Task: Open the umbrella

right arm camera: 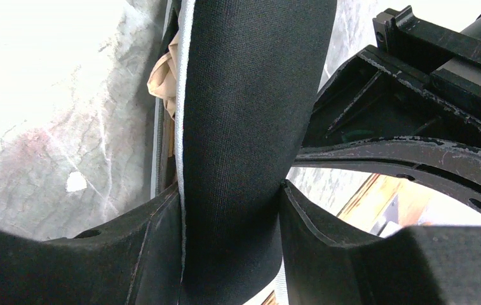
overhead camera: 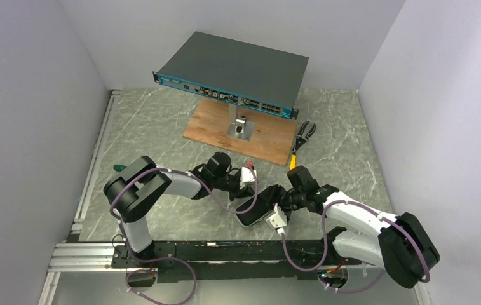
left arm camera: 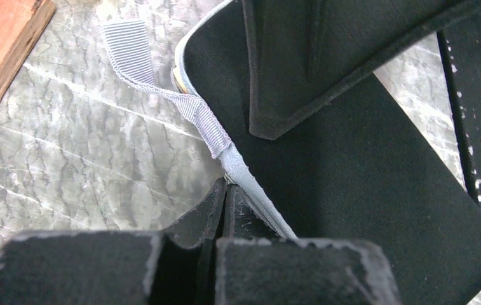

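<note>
Two robot arms [overhead camera: 139,190] [overhead camera: 365,222], one umbrella case [overhead camera: 253,216], one network switch [overhead camera: 237,63], one wooden board [overhead camera: 209,124], one pair of pliers [overhead camera: 301,136].

The umbrella [right arm camera: 161,75] is mostly hidden inside its black case [right arm camera: 244,127], only tan fabric peeking.

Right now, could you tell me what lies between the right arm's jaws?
The umbrella's black fabric oval case, pinched there; the right wrist view shows it.

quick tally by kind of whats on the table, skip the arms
umbrella case: 1
network switch: 1
metal stand: 1
wooden board: 1
pliers: 1
total: 5
</note>
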